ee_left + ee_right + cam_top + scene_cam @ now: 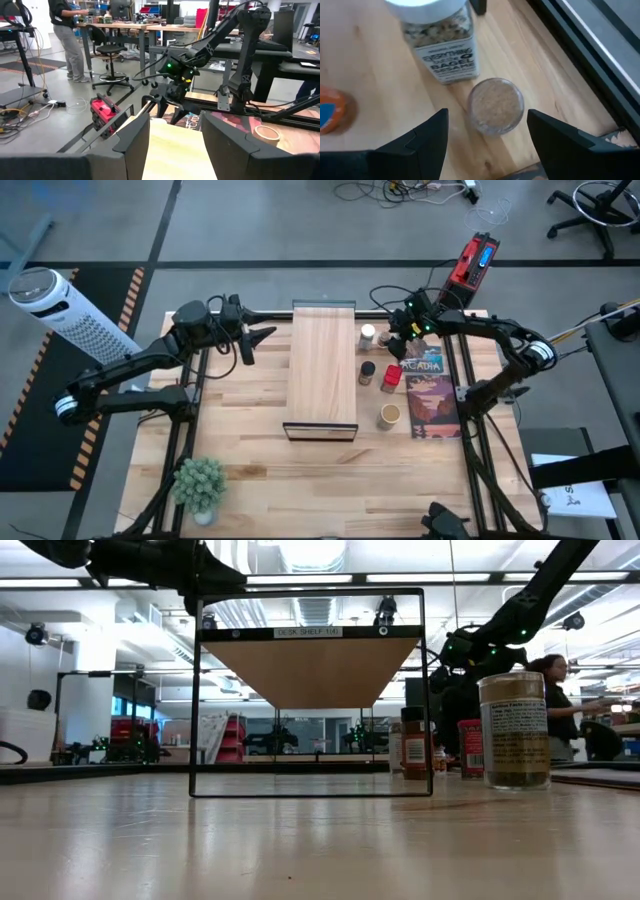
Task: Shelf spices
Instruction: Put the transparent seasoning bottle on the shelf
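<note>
Four small spice jars (379,383) standing upright on wooden tabletop (250,450) just right of pale-wood shelf board (322,365), white-capped seasoning jar (437,37) just beside released right claw (404,332), far nearer than released left claw (258,340) across the shelf.

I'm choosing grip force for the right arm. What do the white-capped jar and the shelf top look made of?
White-capped jar: clear smooth wall, probably glass or hard plastic, since the seasoning shows through; paper-looking printed label; glossy white cap, likely plastic. Shelf: pale board with visible wood grain, matte, on a thin dark frame that looks like metal.
</note>
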Robot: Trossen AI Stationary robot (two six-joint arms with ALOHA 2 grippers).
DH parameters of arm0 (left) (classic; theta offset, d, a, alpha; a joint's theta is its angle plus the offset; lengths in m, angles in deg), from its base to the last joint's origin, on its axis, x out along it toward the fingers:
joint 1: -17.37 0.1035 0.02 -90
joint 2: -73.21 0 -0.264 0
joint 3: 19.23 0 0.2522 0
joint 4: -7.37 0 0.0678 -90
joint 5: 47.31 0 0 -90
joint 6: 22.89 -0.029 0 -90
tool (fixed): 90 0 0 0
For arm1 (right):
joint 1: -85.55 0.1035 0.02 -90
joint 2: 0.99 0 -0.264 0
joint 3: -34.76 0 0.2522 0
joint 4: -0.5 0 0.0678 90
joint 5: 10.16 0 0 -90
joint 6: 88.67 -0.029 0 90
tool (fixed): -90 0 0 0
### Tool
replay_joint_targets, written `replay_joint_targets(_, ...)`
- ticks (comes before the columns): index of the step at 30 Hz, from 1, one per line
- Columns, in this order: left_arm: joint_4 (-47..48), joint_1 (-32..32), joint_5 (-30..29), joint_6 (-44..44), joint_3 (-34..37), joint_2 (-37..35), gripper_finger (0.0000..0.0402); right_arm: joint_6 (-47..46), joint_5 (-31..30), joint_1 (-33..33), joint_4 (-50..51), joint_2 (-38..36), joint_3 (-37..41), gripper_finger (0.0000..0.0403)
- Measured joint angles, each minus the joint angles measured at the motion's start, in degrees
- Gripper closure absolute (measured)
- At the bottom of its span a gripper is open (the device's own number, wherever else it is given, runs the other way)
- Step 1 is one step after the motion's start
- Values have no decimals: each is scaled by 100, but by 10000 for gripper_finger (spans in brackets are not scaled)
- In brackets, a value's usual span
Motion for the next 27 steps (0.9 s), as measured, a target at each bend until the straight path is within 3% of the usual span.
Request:
replay_joint_targets(17,104,13,-63,-77,-2,0,233,38,77,15,163,787,-672,161)
replay_joint_targets(27,116,13,-61,-83,-2,0,240,38,88,24,309,861,-732,240)
